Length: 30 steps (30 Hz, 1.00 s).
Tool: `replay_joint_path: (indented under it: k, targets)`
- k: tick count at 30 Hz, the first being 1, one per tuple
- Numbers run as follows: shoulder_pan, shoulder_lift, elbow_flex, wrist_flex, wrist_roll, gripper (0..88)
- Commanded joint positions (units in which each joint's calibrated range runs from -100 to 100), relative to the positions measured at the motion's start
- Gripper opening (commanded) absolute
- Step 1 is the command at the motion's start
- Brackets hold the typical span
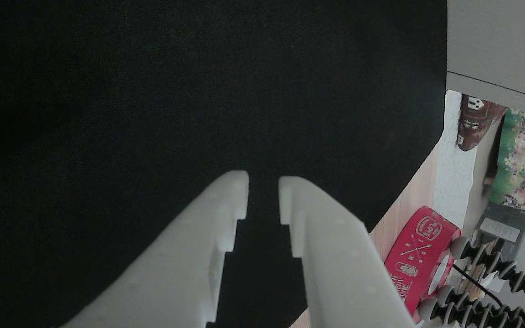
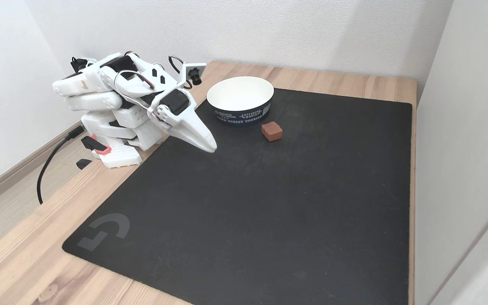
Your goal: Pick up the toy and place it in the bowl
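A black mat (image 2: pixel 269 203) with a grey logo (image 2: pixel 104 231) at its near left corner covers most of a pale wooden table (image 2: pixel 23 262) set against white walls. At the table's left edge the white arm (image 2: pixel 117 106) sits folded, its gripper (image 2: pixel 210 147) low over the mat's far left area; in the other view the gripper (image 1: pixel 263 193) has its two fingers slightly apart, with nothing between them. The bowl (image 2: pixel 240 99) stands at the mat's far edge. The toy (image 2: pixel 272 131) lies on the mat just right of the bowl. A red roll (image 1: pixel 415 259), partly cut off, sits beyond the mat's edge in the other view.
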Motion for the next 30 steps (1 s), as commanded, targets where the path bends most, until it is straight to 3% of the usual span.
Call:
replay_joint_path:
  k: [1,16,30]
  targets:
    - [0.27,-0.17,0.78,-0.48,-0.09,2.4]
    - [-0.31,3.84,-4.90,0.20,-0.09,2.4]
    - [-5.92,37.85,-38.24,0.12,-0.19,2.4]
